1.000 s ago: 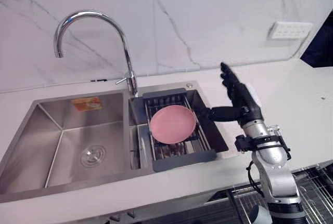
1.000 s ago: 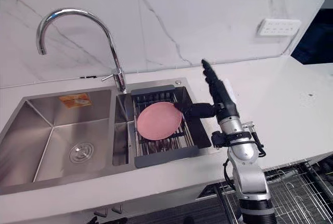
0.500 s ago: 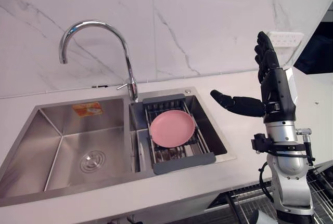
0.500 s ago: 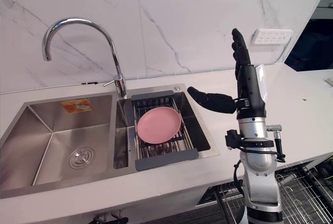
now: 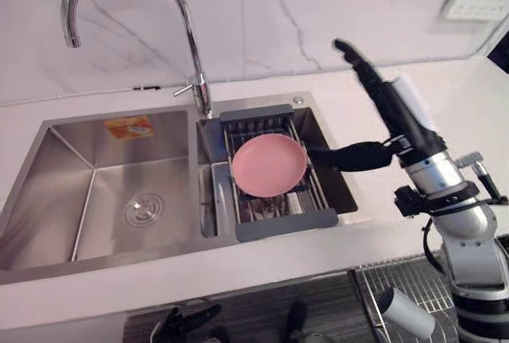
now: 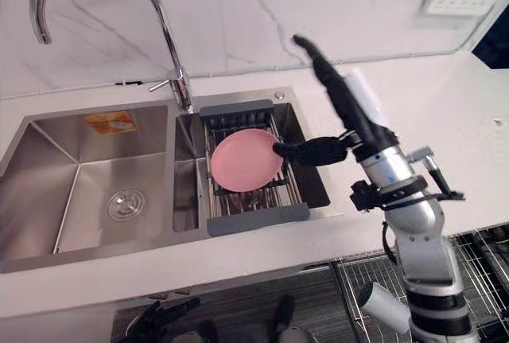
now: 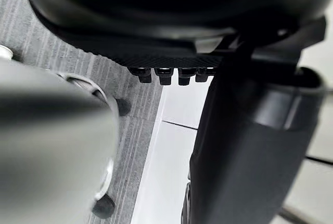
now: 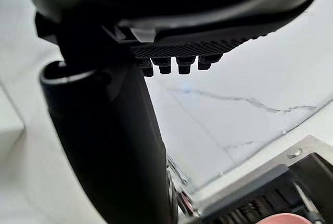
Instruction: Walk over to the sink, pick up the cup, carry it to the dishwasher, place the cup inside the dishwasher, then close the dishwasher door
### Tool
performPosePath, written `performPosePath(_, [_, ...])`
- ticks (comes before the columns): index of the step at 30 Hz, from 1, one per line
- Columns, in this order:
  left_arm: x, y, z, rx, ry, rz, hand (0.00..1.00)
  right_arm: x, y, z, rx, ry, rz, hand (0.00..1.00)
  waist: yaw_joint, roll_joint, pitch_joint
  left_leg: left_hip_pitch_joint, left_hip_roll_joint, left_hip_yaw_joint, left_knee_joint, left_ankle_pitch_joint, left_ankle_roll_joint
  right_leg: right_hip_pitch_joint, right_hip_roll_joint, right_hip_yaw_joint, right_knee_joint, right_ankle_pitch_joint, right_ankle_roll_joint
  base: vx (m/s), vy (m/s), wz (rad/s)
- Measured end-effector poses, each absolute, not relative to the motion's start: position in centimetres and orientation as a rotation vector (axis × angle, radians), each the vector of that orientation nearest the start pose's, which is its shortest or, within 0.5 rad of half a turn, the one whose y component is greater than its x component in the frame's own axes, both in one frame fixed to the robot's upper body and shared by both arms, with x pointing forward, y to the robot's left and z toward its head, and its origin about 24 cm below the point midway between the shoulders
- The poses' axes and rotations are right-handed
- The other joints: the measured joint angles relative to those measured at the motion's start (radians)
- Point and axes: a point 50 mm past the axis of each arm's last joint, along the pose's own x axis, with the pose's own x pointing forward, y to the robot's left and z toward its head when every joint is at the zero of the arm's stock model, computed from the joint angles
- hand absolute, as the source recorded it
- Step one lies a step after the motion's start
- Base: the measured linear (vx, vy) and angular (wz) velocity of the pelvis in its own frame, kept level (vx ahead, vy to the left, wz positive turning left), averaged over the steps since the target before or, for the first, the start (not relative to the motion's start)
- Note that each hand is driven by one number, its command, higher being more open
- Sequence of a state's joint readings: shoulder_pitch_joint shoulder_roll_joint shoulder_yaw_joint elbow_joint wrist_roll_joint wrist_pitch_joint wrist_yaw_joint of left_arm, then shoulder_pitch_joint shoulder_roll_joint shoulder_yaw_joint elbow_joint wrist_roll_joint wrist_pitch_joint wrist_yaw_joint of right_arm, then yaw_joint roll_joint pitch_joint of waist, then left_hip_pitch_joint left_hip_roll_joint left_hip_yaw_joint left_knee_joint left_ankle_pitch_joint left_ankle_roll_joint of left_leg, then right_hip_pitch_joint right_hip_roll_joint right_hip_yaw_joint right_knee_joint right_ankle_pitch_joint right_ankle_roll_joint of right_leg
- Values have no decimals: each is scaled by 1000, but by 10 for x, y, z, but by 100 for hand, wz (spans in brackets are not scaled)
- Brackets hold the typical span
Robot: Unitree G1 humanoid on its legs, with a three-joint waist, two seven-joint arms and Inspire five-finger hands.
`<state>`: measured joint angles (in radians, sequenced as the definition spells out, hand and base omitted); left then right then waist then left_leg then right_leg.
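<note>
The right hand (image 5: 400, 122) hovers over the worktop (image 5: 461, 96) at centre right of the frame, beside the sink (image 5: 87, 200). Its fingers (image 5: 364, 66) are straight and fully spread, holding nothing. The thumb extends over the dish rack (image 5: 286, 226), which carries a pink plate (image 5: 269, 165). The cup (image 5: 407, 315) lies tilted on the dishwasher basket (image 5: 372, 281) at lower right. The left hand (image 7: 171, 31) hangs over the floor, its fingers relaxed and holding nothing.
</note>
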<state>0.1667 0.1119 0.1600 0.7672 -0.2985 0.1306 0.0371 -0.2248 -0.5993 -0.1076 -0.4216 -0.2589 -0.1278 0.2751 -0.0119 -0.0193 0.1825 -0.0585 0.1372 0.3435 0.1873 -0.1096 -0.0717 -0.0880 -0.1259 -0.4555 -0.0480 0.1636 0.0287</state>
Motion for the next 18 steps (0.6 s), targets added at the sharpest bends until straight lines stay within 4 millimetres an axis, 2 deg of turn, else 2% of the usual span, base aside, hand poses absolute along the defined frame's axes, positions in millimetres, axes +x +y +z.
performPosePath(8, [108,227,-140,-213,1008,390,100,251,-168,205,-1314,-621,356,100,17,-6,4,26,-4,-3,-15,-3,5,23,-3,-12,1,-2,3,51,54,4])
performPosePath(14, [109,223,-141,-206,1016,364,100,252,-156,189,-1454,-549,463,100,22,-7,4,44,-12,-3,-35,-3,5,39,-7,-14,-2,-8,9,0,59,1])
performPosePath(18, [108,221,-142,-208,1032,349,100,255,-155,179,-1475,-486,494,100,23,-7,4,50,-17,-4,-45,-2,5,40,-10,-18,-2,-9,11,8,57,3])
